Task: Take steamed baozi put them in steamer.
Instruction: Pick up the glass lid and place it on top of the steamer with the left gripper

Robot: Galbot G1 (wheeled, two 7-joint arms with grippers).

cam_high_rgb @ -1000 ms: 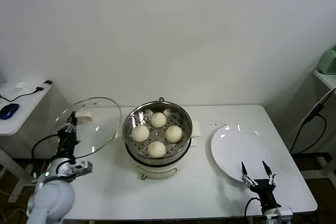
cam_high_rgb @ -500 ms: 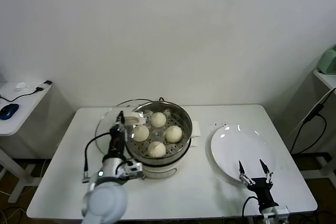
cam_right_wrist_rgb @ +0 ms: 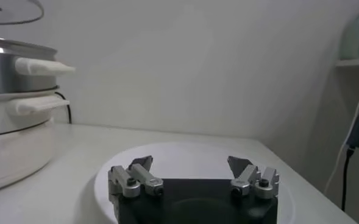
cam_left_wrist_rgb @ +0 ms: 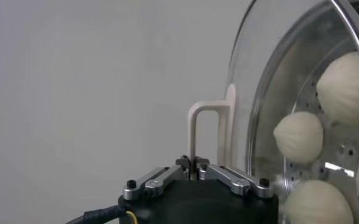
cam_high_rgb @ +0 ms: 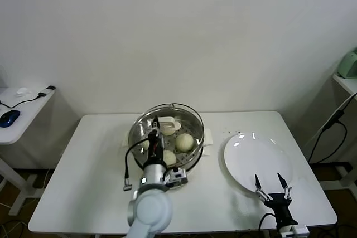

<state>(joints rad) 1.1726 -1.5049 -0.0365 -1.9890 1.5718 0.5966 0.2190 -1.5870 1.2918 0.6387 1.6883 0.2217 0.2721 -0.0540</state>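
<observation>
Head view, white table (cam_high_rgb: 83, 193), plain wall, left claw (cam_left_wrist_rgb: 194, 165) pinching lid handle (cam_left_wrist_rgb: 206, 131), right claw (cam_high_rgb: 270, 184) spread.

Left gripper (cam_left_wrist_rgb: 195, 165): black housing, silver finger links with black screws, black cable with yellow wire. Rounded grey-white left forearm (cam_high_rgb: 149, 210). Right gripper (cam_right_wrist_rgb: 191, 168): matching black body, silver links, dark tips.

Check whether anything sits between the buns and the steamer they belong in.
Nothing does: the baozi already lie on the perforated tray inside the steamer. The left gripper holds the glass lid by its handle above them; the right gripper waits by the plate.
</observation>
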